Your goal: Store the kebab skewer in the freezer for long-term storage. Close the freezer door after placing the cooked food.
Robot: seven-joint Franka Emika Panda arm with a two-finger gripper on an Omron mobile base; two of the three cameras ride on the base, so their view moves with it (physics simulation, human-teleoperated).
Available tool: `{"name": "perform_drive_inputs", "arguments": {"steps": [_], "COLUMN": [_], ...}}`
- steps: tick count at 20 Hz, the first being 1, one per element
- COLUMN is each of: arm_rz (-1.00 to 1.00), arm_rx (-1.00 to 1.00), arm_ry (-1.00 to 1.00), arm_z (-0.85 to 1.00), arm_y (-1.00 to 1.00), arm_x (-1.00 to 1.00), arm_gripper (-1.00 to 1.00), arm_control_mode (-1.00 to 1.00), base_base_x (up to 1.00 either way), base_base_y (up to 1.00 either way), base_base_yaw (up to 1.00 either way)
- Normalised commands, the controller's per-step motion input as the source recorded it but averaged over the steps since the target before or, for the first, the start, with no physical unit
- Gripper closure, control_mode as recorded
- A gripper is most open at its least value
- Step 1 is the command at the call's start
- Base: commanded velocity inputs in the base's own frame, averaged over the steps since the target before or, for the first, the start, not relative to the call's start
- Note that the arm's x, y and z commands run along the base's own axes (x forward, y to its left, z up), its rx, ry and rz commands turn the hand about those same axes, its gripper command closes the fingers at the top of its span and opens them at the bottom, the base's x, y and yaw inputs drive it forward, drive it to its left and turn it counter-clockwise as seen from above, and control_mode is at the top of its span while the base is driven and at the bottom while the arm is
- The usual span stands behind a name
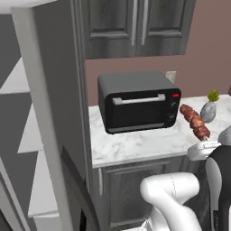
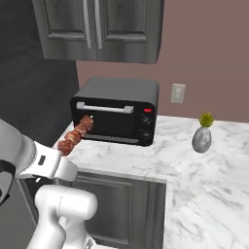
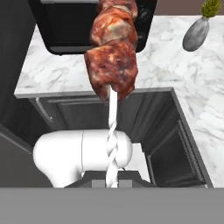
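The kebab skewer (image 3: 112,48) rises straight out of the gripper (image 3: 112,183), whose dark fingertips are pinched on the lower end of its pale, twisted stick; the lumpy, glossy reddish-brown meat chunks sit at the far end, well clear of the fingers. From the left base view the kebab skewer (image 1: 195,122) is held in the air above the front edge of the white marble-veined counter (image 1: 135,146), to the right of the black toaster oven (image 1: 137,103); from the right base view it (image 2: 75,135) slants up from the gripper (image 2: 68,168) in front of that oven's (image 2: 116,113) left corner. The toaster oven is a boxy matte-black unit with a pale bar handle, a small red light and round knobs; any lettering on it is too small to read. A smooth grey egg-shaped vase (image 2: 201,139) with a green sprig stands on the counter further right. The freezer door (image 1: 49,135), flat grey with a pale edge, stands at the left.
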Motion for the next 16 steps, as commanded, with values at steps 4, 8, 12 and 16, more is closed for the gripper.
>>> {"name": "perform_drive_inputs", "arguments": {"steps": [4, 8, 12, 16], "arm_rz": [0.0, 0.0, 0.0, 0.0], "arm_rx": [0.0, 0.0, 0.0, 0.0], "arm_ry": [0.0, 0.0, 0.0, 0.0], "arm_z": [0.0, 0.0, 0.0, 0.0], "arm_y": [0.0, 0.0, 0.0, 0.0], "arm_x": [0.0, 0.0, 0.0, 0.0], "arm_gripper": [1.0, 1.0, 1.0, 1.0], "arm_control_mode": [1.0, 1.0, 1.0, 1.0], "base_base_x": [-0.65, -0.69, -0.74, -0.78], "base_base_y": [0.0, 0.0, 0.0, 0.0], "base_base_yaw": [0.0, 0.0, 0.0, 0.0]}}
